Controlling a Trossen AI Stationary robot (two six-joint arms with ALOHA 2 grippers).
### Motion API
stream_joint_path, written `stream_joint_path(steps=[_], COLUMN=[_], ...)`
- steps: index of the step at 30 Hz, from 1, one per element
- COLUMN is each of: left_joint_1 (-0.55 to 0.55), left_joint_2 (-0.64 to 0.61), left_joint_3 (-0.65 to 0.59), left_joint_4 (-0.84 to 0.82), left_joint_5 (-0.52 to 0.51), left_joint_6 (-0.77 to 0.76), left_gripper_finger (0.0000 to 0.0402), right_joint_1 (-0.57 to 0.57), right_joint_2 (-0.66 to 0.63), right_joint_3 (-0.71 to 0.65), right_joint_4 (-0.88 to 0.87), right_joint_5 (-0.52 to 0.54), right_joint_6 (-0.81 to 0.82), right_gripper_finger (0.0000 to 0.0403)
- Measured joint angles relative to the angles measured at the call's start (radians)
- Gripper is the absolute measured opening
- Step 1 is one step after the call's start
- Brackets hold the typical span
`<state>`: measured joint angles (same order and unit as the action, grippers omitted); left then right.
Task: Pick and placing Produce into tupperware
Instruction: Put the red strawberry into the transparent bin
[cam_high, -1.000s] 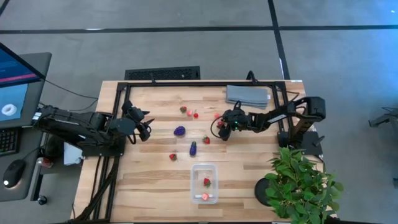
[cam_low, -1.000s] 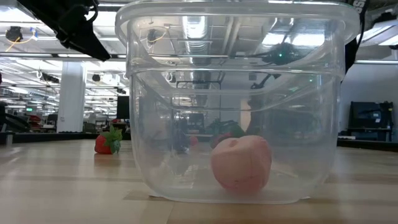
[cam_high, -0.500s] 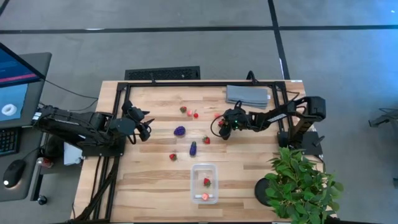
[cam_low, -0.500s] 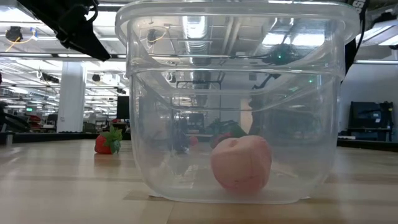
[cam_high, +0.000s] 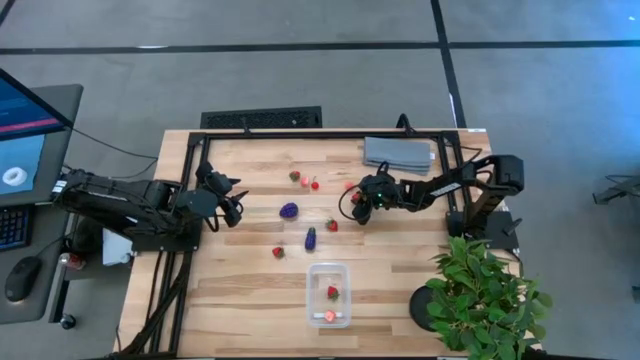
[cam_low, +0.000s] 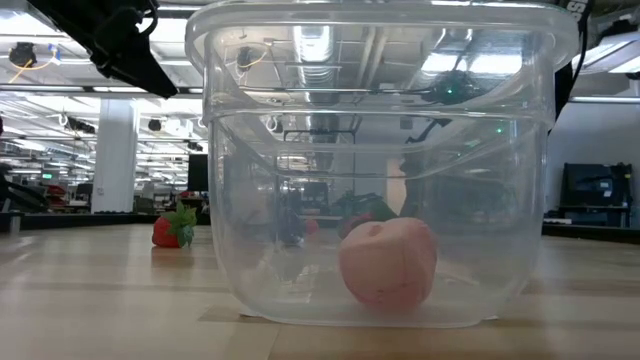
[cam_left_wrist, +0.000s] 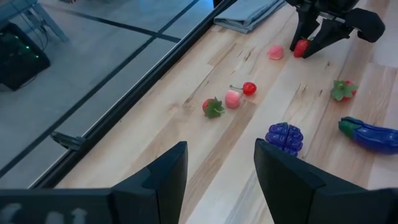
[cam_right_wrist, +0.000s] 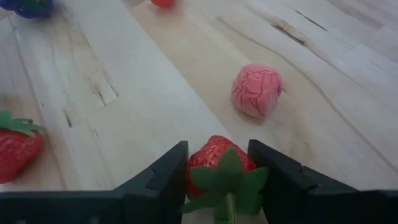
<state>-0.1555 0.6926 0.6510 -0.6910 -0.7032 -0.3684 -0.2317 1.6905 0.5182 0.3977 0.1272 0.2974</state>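
**A:** Right wrist view first: what does the right gripper (cam_right_wrist: 217, 171) have?

**B:** Its two dark fingers are clamped on a small red strawberry with a green leafy cap (cam_right_wrist: 219, 163). A pink wrinkled fruit piece (cam_right_wrist: 256, 91) lies on the pale wooden table (cam_right_wrist: 124, 74) just past it, and a second red strawberry (cam_right_wrist: 17, 148) lies off to one side.

**A:** Where is that on the table?

**B:** From above, the right gripper (cam_high: 357, 203) sits in the far right part, near the folded grey cloth (cam_high: 398, 153) at the far edge. The left wrist view shows the same grip from across the table (cam_left_wrist: 303, 47).

**A:** And the left gripper?

**B:** The left gripper (cam_high: 232, 205) waits over the left edge. Its fingers (cam_left_wrist: 160, 180) stand apart with nothing between them.

**A:** The loose produce?

**B:** A roundish dark purple cluster (cam_high: 289, 211) and an elongated dark purple piece (cam_high: 310, 239) lie mid-table. A red cherry (cam_left_wrist: 249, 88), a small pink piece (cam_left_wrist: 232, 99) and a leafy strawberry (cam_left_wrist: 212, 107) sit together toward the far edge. One more strawberry (cam_high: 278, 252) lies nearer the front.

**A:** And the container?

**B:** The small clear plastic rectangular tupperware (cam_high: 328, 294) stands by the middle of the near edge. It holds a pale pink round fruit (cam_low: 388, 262) and a red strawberry (cam_high: 332, 292). A green leafy potted plant (cam_high: 480, 295) fills the near right corner.
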Motion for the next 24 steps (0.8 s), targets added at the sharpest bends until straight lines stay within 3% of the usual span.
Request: stream_joint_path(steps=[6, 14, 24], left_joint_1=[0.000, 0.000, 0.000], left_joint_2=[0.000, 0.000, 0.000], left_joint_3=[0.000, 0.000, 0.000], left_joint_4=[0.000, 0.000, 0.000], left_joint_5=[0.000, 0.000, 0.000], left_joint_6=[-0.008, -0.009, -0.009], left_gripper_finger=[0.0177, 0.0177, 0.0177], right_joint_1=[-0.001, -0.001, -0.002], right_joint_2=[0.000, 0.000, 0.000], right_joint_3=[0.000, 0.000, 0.000], right_joint_4=[0.000, 0.000, 0.001], right_joint_5=[-0.014, -0.028, -0.051], right_joint_6=[0.000, -0.001, -0.002], right_gripper_finger=[0.0169, 0.0189, 0.0174])
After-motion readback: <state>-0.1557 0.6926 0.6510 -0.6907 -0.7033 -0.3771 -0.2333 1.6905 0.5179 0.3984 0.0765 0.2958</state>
